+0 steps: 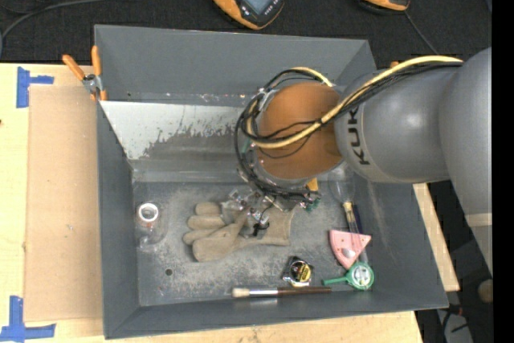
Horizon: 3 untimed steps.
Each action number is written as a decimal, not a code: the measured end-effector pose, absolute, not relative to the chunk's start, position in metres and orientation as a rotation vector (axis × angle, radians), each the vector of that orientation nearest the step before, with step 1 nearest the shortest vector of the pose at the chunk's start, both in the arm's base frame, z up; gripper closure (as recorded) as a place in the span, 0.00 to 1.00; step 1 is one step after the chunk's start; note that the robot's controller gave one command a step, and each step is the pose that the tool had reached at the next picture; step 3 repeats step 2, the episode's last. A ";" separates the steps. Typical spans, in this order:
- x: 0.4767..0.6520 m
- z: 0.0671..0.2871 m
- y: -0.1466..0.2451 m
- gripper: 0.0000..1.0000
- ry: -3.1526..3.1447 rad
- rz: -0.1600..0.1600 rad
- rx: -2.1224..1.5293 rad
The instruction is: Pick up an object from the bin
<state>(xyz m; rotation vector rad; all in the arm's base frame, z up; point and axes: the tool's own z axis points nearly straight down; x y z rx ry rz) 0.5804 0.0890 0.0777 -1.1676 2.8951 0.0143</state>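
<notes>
My gripper (255,218) hangs under the orange wrist cover, low over the middle of the bin floor. Its fingertips are down on the cuff end of a tan work glove (218,235), which lies flat with its fingers pointing left. The glove's cuff runs under the gripper. Whether the fingers are closed on the glove is hidden by the wrist. A small black and yellow tape measure (299,272) sits just right of and nearer than the glove. A thin brush (277,292) lies along the front wall.
A clear small jar (148,214) stands at the left of the floor. At the right lie a pink wedge-shaped piece (348,246), a green round-headed tool (356,278) and a dark pen (351,216). The arm fills the bin's right side.
</notes>
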 end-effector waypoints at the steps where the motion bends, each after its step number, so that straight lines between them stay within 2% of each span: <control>1: 0.577 0.089 0.088 1.00 2.880 0.016 -1.229; 2: 0.579 0.116 0.087 1.00 2.908 0.015 -1.152; 3: 0.579 0.116 0.087 1.00 2.908 0.015 -1.152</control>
